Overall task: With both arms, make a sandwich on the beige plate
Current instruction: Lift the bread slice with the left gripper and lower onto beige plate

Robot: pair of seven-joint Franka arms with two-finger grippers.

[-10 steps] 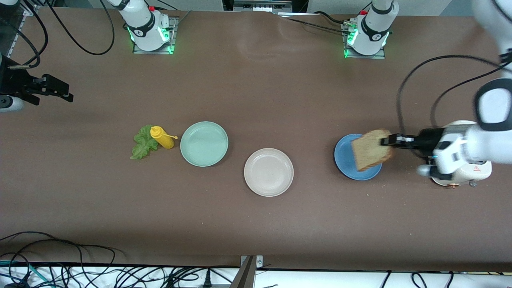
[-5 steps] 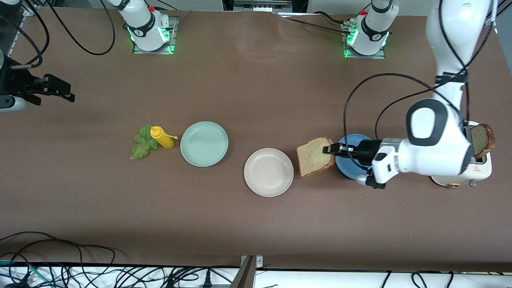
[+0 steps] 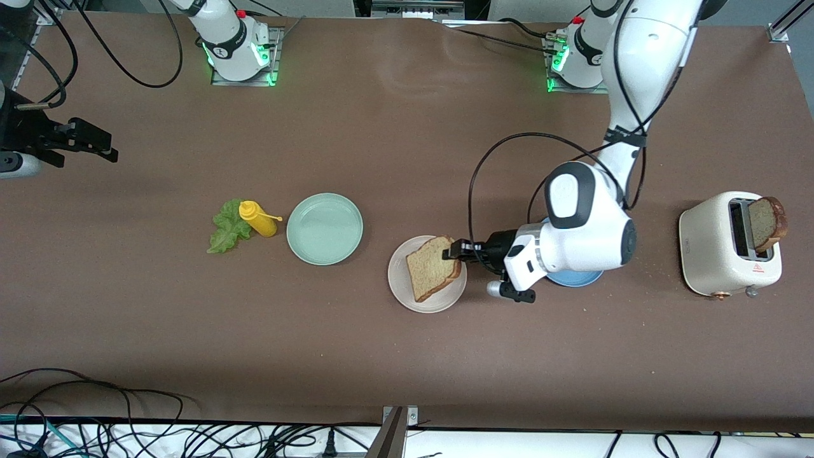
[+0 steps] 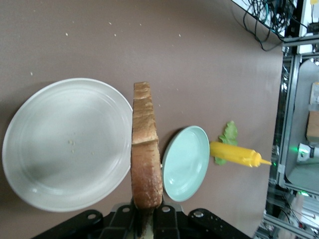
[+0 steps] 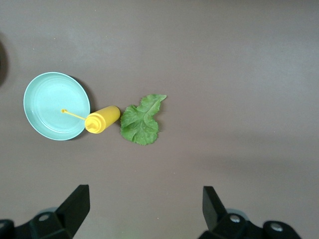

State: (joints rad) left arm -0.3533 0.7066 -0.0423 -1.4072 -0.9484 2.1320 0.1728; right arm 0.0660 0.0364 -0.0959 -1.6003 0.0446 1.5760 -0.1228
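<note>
Bread slice carried over the beige plate

Front view: the left gripper point(image 3: 453, 250) pinches a bread slice point(image 3: 432, 268) by its crust over the beige plate point(image 3: 407, 289); the right gripper point(image 3: 95, 143) waits, spread wide.
Left wrist view: the slice point(image 4: 145, 149) looks light, soft and crumbly, so a gentle crust-edge hold seems best.

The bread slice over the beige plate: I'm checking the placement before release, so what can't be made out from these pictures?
- Front view: whether the bread slice in the left gripper touches the beige plate; the top-down angle hides any gap.
- Left wrist view: the slice shows edge-on, so its faces are unseen.
- Front view: the blue plate is mostly covered by the left arm.
- Front view: the second slice is partly sunk in the toaster.
</note>
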